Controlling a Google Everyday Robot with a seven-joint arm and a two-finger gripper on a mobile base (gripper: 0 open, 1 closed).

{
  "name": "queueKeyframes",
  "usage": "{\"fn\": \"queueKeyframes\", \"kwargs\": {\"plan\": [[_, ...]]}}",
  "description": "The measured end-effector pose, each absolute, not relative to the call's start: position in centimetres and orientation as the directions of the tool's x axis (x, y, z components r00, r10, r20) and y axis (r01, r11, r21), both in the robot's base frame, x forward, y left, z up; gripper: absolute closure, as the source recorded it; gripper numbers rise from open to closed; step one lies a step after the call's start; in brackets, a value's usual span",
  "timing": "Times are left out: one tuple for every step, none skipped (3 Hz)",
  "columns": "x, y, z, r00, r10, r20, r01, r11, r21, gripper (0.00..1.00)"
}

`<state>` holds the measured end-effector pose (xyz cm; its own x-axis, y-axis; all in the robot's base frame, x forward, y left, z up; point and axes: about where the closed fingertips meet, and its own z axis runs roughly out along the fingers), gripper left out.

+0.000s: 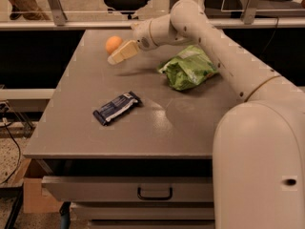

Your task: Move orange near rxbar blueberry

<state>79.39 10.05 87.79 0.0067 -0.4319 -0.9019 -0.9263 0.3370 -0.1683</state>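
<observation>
While the rxbar blueberry (pixel 116 108) lies near-left on the worktop (pixel 190 128), the orange (pixel 112 44) sits well apart at the far side; the pincer (pixel 116 57) hangs just beside it, its spread impossible to tell, with a green bag (pixel 188 68) farther right.

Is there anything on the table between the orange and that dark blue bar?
In the camera view, only bare table lies between the orange and the rxbar blueberry. The claw hangs just beside the orange at that end.
</observation>
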Motion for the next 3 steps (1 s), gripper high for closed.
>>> {"fn": "queueKeyframes", "kwargs": {"plan": [[80.0,11.6,87.4,0.019,-0.436,-0.900,-0.933,0.315,-0.172,0.00],[80.3,12.4,86.9,0.022,-0.443,-0.896,-0.938,0.301,-0.171,0.16],[80.2,12.4,86.4,0.021,-0.443,-0.896,-0.943,0.289,-0.164,0.39]]}}
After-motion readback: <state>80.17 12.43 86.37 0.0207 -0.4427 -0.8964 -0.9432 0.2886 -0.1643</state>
